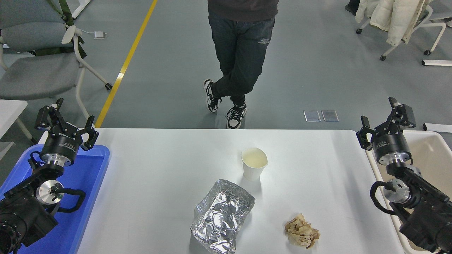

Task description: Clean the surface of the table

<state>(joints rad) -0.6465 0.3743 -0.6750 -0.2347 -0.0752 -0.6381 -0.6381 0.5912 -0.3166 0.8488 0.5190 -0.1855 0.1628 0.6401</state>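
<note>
The white table surface (pixel 159 183) fills the lower part of the head view. On it stand a white paper cup (pixel 254 164) upright near the middle, a crumpled foil tray (pixel 222 215) in front of it, and a crumpled brownish paper wad (pixel 301 231) at the front right. My left gripper (pixel 66 121) is open and empty, raised over the far end of the blue tray (pixel 93 190). My right gripper (pixel 383 118) is open and empty, raised at the table's right edge over the beige bin (pixel 434 155). Neither touches any object.
A person (pixel 240 53) stands beyond the table's far edge, legs crossed. A grey chair (pixel 39 60) stands at the far left and another chair with a pale coat (pixel 395 17) at the far right. A small white table corner (pixel 10 109) shows at the left edge.
</note>
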